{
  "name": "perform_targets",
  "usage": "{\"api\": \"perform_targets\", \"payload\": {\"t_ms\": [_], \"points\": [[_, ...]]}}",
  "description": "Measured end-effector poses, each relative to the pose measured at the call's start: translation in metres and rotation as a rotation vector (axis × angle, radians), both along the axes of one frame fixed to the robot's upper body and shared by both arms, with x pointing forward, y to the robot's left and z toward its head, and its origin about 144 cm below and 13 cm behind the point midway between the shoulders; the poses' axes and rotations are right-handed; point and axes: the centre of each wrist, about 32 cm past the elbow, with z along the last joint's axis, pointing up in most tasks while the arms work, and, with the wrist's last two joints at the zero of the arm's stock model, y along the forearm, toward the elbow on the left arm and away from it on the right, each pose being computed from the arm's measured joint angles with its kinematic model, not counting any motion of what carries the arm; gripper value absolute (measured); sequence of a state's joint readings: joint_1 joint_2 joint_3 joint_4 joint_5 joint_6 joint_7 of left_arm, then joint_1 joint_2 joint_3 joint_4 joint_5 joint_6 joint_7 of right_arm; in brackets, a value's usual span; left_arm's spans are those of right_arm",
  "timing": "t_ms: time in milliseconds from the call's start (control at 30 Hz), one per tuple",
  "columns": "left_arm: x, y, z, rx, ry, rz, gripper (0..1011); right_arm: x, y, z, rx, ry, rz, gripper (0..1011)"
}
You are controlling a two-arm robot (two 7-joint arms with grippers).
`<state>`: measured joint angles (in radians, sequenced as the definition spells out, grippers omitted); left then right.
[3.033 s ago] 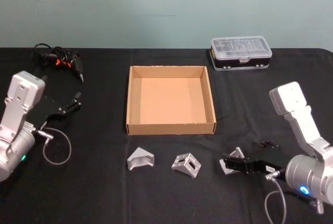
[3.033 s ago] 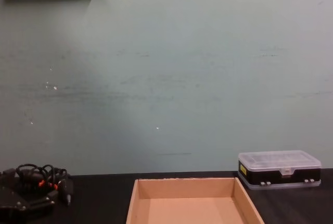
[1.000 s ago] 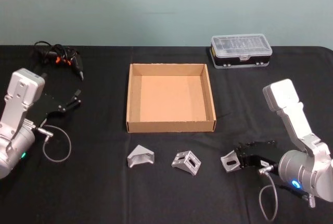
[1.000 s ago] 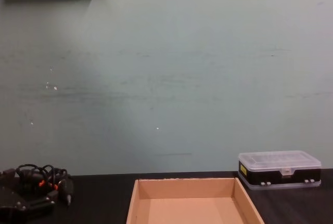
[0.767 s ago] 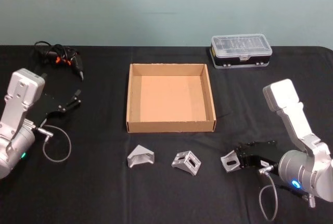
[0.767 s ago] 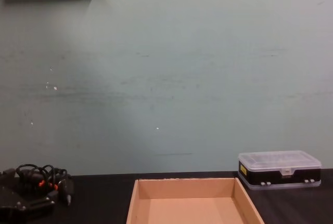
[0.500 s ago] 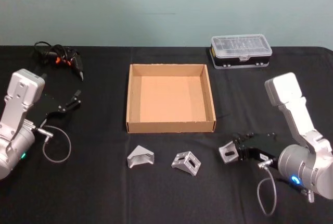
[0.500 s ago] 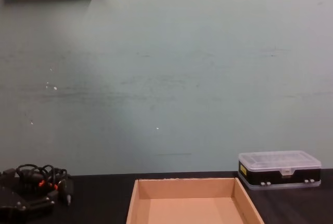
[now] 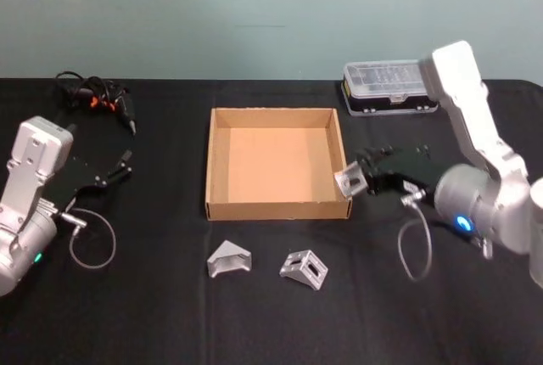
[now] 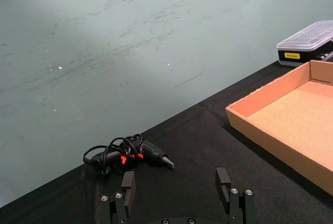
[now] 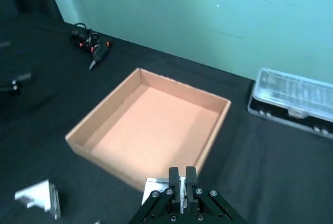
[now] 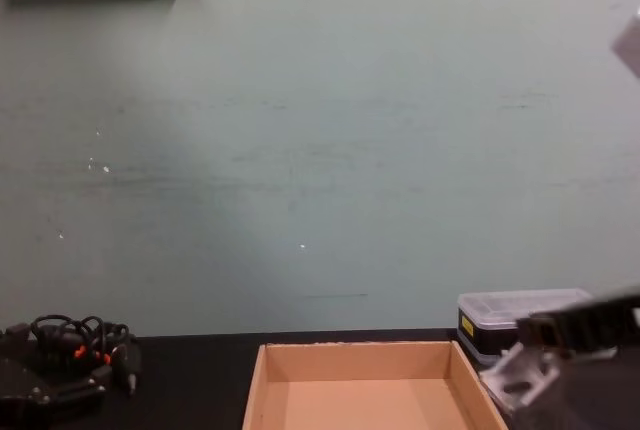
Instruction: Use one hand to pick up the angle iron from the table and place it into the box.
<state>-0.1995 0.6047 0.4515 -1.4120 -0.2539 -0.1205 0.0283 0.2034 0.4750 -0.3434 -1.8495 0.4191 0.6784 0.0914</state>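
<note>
Lift done: black right gripper (image 9: 358,180), clamping silver metal angle iron (image 9: 346,182), up from black table (image 9: 170,314) to right wall of tan cardboard box (image 9: 277,209); release next; left gripper (image 9: 121,165) parked left edge, spread.

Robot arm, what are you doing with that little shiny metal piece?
The right gripper is shut on an angle iron and holds it up off the table, right by the box's right wall, not yet inside. The box has nothing in it. Two spare irons, one and another, lie in front of the box. The left gripper is parked, open, off to the left.
</note>
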Motion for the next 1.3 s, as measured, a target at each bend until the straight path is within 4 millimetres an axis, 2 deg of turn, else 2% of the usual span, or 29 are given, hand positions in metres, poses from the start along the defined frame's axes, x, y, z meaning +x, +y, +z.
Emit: {"api": "perform_targets", "payload": {"t_ms": [33, 100, 400, 667, 900, 1300], "points": [[0.000, 0.000, 0.000, 0.000, 0.000, 0.000, 1011, 0.000, 0.000, 0.000, 0.000, 0.000, 0.000, 75], [0.000, 0.000, 0.000, 0.000, 0.000, 0.000, 1011, 0.019, 0.005, 0.003, 0.011, 0.019, 0.010, 75], [0.000, 0.000, 0.000, 0.000, 0.000, 0.000, 1011, 0.080, 0.018, 0.000, -0.013, 0.081, 0.017, 75], [0.000, 0.000, 0.000, 0.000, 0.000, 0.000, 1012, 0.119, 0.032, -0.005, -0.034, 0.118, 0.030, 75], [0.000, 0.000, 0.000, 0.000, 0.000, 0.000, 1011, 0.135, 0.045, -0.015, -0.037, 0.143, 0.031, 75], [0.000, 0.000, 0.000, 0.000, 0.000, 0.000, 1011, 0.147, 0.061, -0.032, -0.046, 0.168, 0.027, 75]]}}
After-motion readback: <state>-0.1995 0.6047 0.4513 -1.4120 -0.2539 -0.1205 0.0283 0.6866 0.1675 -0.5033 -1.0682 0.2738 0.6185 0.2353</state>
